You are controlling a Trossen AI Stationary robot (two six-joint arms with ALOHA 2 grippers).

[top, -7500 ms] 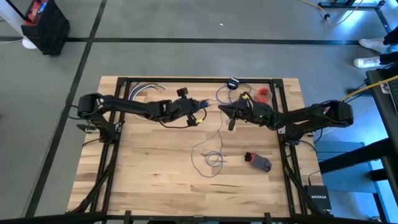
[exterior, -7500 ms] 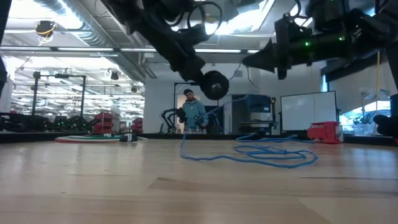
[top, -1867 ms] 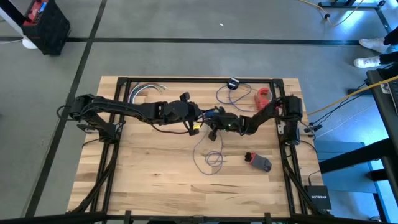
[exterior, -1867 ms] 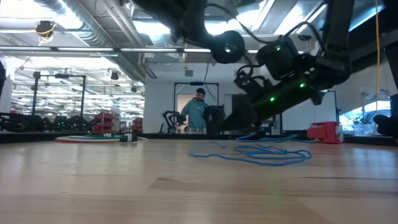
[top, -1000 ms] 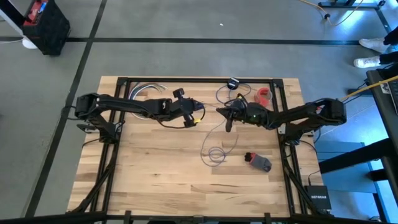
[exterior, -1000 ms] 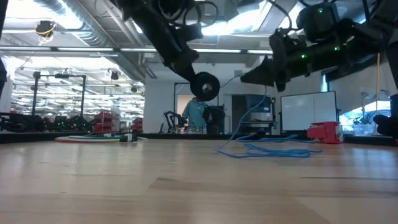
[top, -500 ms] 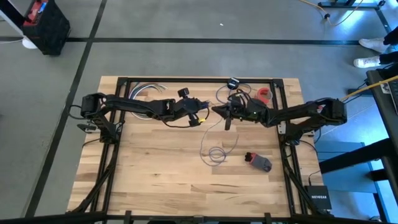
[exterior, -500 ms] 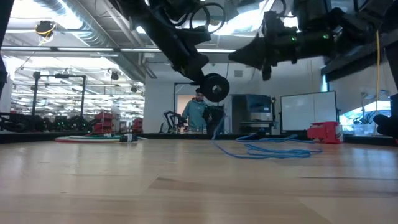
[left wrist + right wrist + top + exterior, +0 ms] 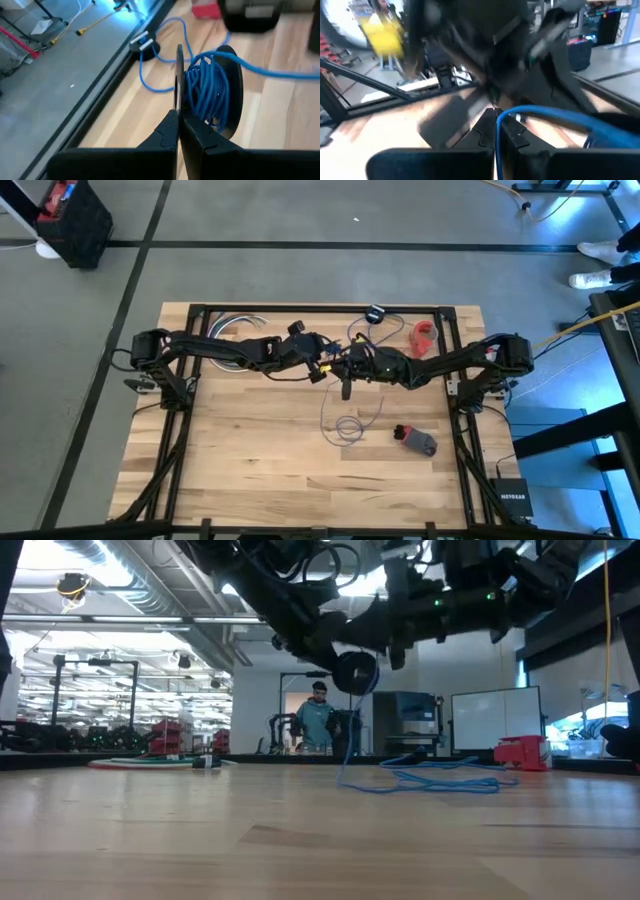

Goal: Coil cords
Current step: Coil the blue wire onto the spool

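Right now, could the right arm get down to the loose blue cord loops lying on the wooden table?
Probably yes, but its hand is shut on the thin blue cord beside the black spool. The loose loops lie on bare wood just in front of it, nothing between; it would need to let go first.

A robotics lab: exposed ceiling ducts [image 9: 110,565], whiteboard [image 9: 495,715], equipment racks [image 9: 95,700].

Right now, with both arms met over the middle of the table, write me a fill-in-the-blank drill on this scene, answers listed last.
1. The left gripper pinches the rim of a black ____ wound with blue cord.
2. The right gripper is shut on the ____ cord.
3. Loose cord loops lie on the ____ table.
4. The red object sits near the table's ____ edge in the high view.

Missing words: spool; blue; wooden; far
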